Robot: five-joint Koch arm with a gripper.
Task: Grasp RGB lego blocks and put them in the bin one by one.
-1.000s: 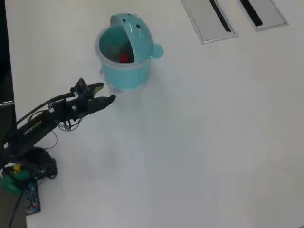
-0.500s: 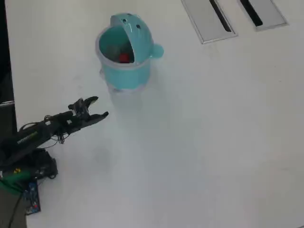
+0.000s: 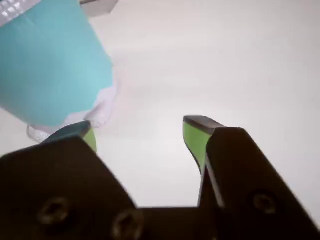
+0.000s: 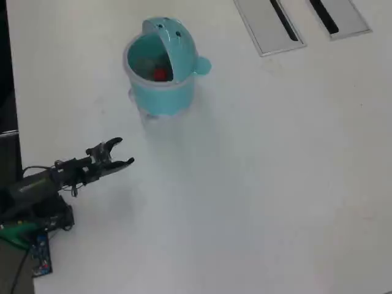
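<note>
A small robot arm's gripper [image 4: 124, 152] hangs empty over a white table [image 4: 263, 184], jaws spread apart. The teal bin [image 4: 160, 86] stands up and to the right of it in the overhead view, near but apart, lid flipped open, a red block [image 4: 160, 75] inside. No other blocks show on the table. Likely risk: any sweep toward the bin could nudge its wall and tip it

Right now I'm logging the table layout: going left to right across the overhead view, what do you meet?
Arm base → open gripper → teal bin with a red block inside → first grey slotted panel → second grey slotted panel.
</note>
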